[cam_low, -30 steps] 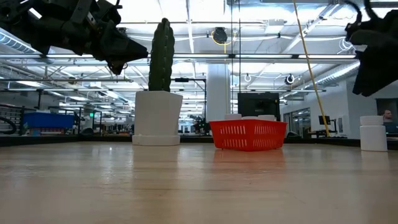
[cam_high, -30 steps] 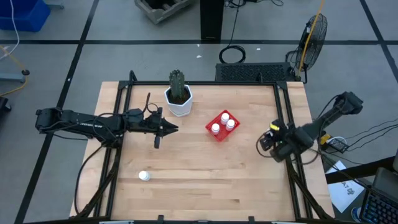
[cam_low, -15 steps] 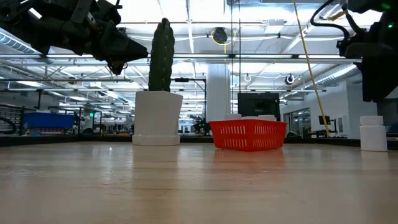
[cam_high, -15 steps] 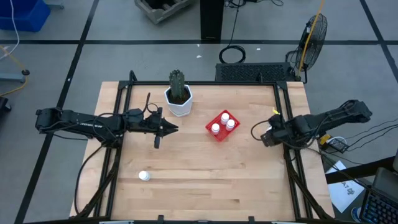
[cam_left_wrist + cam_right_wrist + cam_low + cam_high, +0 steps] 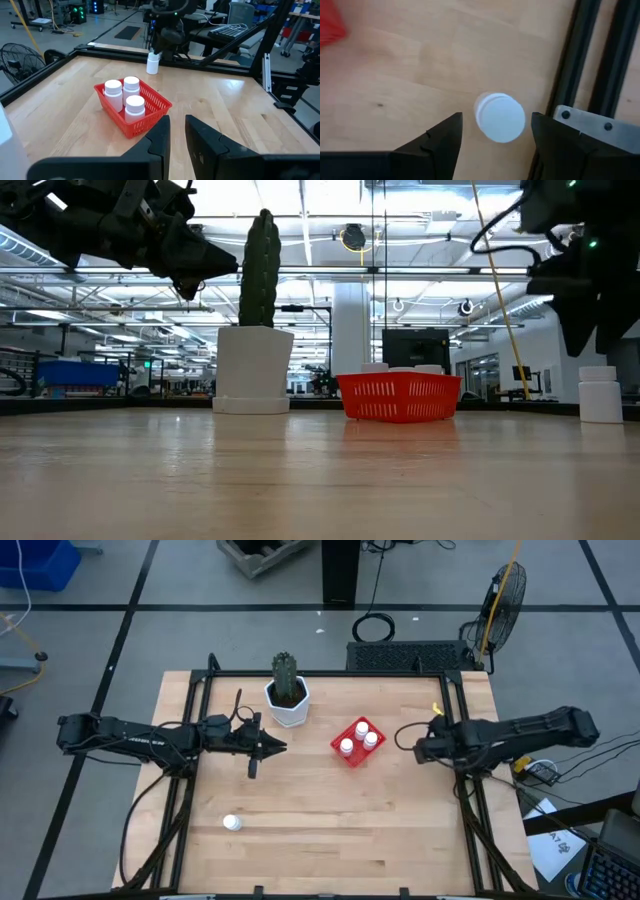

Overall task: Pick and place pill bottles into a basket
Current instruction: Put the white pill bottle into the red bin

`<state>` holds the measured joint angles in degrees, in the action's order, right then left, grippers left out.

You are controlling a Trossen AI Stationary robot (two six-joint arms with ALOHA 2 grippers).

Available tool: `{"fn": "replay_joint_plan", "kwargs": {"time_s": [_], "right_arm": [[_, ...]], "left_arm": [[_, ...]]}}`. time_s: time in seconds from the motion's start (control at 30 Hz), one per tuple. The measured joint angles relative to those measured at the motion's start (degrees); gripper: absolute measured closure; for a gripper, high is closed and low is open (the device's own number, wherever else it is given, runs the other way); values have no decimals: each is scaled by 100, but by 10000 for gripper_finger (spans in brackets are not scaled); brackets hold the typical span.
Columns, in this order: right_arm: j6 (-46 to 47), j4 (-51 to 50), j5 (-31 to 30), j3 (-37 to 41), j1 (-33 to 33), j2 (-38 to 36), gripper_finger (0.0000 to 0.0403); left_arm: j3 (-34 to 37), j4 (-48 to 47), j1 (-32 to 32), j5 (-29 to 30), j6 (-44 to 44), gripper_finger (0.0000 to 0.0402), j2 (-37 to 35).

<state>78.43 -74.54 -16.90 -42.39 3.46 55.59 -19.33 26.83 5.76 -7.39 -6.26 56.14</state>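
- The right claw (image 5: pixel 492 132) hung spread wide above a pill bottle (image 5: pixel 500 117) standing on the tabletop (image 5: pixel 330 810) beside the right rail, its cap between the fingers.
- The basket (image 5: pixel 357 742) held three bottles.
- The left claw (image 5: pixel 278 747) hovered clenched, empty, beside the cactus pot (image 5: pixel 288 703).

Looking like a large open lab or workshop: exposed ceiling trusses (image 5: pixel 420 275) running overhead, a fan (image 5: pixel 503 595) standing nearby, desks with keyboard (image 5: pixel 227 31) behind.
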Motion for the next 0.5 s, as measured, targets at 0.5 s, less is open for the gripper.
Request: {"fn": "replay_joint_plan", "kwargs": {"time_s": [0.5], "right_arm": [[-106, 130, 347, 2, -690, 271, 170]], "left_arm": [[0, 0, -1, -1, 0, 339, 0]]}}
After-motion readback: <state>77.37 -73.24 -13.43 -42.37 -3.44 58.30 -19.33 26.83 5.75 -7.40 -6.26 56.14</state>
